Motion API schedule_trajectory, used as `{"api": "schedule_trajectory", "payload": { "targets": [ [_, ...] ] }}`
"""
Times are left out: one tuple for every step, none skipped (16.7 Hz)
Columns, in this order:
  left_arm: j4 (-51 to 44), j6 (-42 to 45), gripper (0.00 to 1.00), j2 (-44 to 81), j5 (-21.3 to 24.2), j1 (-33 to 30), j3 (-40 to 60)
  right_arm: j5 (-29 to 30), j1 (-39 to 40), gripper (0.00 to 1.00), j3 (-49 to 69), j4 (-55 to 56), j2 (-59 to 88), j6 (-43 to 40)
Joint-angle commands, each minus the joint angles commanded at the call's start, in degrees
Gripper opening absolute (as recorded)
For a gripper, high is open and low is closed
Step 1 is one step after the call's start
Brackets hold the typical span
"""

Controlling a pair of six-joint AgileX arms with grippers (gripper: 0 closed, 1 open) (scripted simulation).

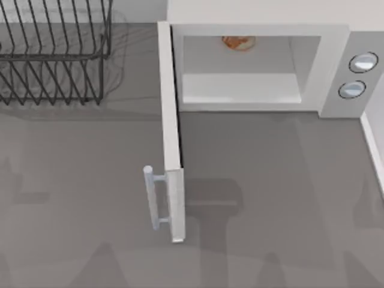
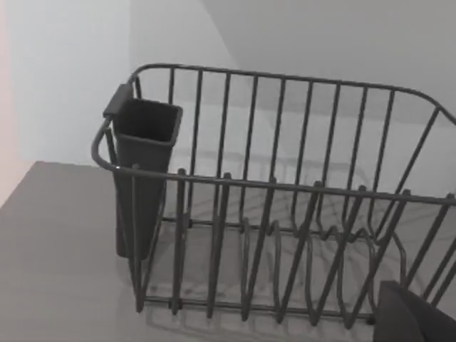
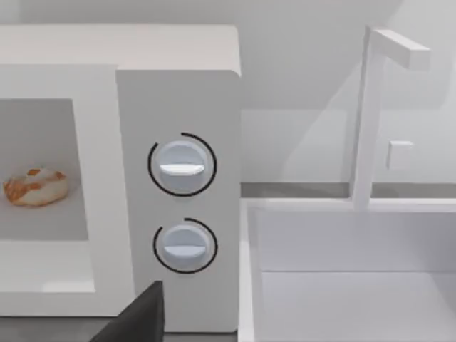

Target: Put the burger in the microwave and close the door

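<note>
A white microwave stands at the far side of a grey desk, toward the top view's right. Its door is swung wide open, standing out toward the near edge with its pale bar handle on the free end. The burger, a small orange-brown bun, sits deep inside the cavity on the pale floor, near the back wall; the right wrist view shows it there too. The grey side panel carries two round bluish-white buttons, one above the other. A white sink with a white faucet sits just beside the microwave. A black wire dish rack holding a dark utensil cup stands at the far left. Whether either hand is apart or together cannot be told.
</note>
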Motion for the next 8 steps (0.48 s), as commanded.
{"api": "schedule_trajectory", "payload": {
  "targets": [
    [-2.07,-1.39,0.0,2.57,-2.45,-3.03,2.11,0.0,0.0,1.0,0.0,0.0,0.0,0.0],
    [-4.43,-2.94,0.0,5.42,-5.29,-6.45,4.44,0.0,0.0,1.0,0.0,0.0,0.0,0.0],
    [-7.08,-4.61,0.0,8.46,-8.45,-10.29,6.9,0.0,0.0,1.0,0.0,0.0,0.0,0.0],
    [-9.94,-6.36,0.0,11.59,-11.89,-14.51,9.42,0.0,0.0,1.0,0.0,0.0,0.0,0.0],
    [-12.94,-8.14,0.0,14.73,-15.56,-19.11,11.93,0.0,0.0,1.0,0.0,0.0,0.0,0.0],
    [-16.06,-9.93,0.0,17.84,-19.43,-24.08,14.41,0.0,0.0,1.0,0.0,0.0,0.0,0.0],
    [-19.25,-11.74,0.0,20.91,-23.47,-29.39,16.88,0.0,0.0,1.0,0.0,0.0,0.0,0.0],
    [-22.44,-13.54,0.0,23.86,-27.58,-34.81,19.31,0.0,0.0,1.0,0.0,0.0,0.0,0.0]
  ]
}}
